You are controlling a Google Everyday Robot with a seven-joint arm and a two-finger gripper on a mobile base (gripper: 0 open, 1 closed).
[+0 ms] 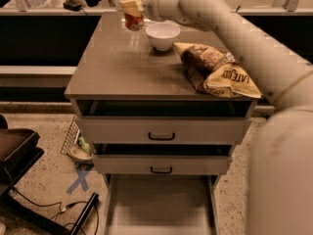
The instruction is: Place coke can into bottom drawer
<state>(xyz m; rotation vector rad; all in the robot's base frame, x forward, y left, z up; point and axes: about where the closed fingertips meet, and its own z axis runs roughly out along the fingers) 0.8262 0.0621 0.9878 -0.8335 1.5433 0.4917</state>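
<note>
While the white arm (234,31) reaches across from 3 o'clock, the gripper (130,7) sits up at 11 o'clock in the view, over the far left part of the cabinet top (117,65). Its fingers are clamped on the coke can (134,22)! The can is red-orange with a silver top and leans a touch; its base is clear of the surface. Just beside it, at its 4 o'clock, stands the white bowl (163,35), and a crumpled chip bag (217,70) lies at the bowl's 4 o'clock, near the right edge. Down at 6 o'clock, under two grey drawer fronts (161,131) with black handles, the bottom drawer (159,204) is pulled out. A blue X (79,180) marks the floor at 8 o'clock.
</note>
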